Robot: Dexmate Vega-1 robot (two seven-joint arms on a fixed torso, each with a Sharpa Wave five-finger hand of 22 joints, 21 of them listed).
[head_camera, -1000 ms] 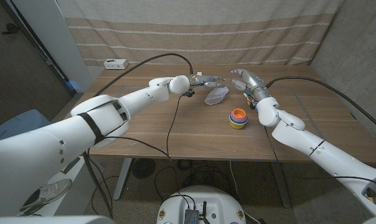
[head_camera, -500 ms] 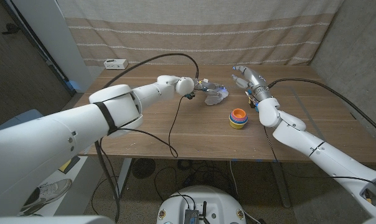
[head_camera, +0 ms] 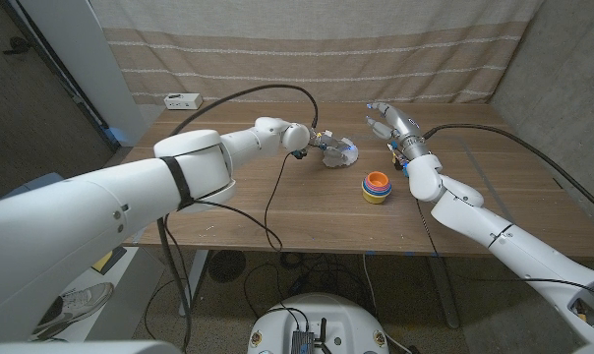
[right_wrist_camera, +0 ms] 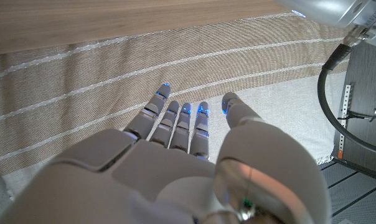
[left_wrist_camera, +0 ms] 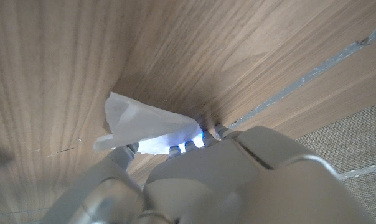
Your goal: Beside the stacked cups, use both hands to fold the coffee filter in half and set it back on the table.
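The white coffee filter lies crumpled on the wooden table, behind and to the left of the stacked coloured cups. My left hand is on the filter's left side. In the left wrist view its blue-lit fingertips curl onto the filter, and one edge of the paper is pinched up off the wood. My right hand hovers behind the cups, to the right of the filter and clear of it. Its fingers are straight and apart, holding nothing.
A white power strip sits at the table's back left corner. A striped curtain hangs close behind the table. Grey tape runs across the right side of the tabletop. Black cables trail from both wrists over the wood.
My left hand has moved right onto the filter and come down on it, bunching the paper. My right hand has held almost still.
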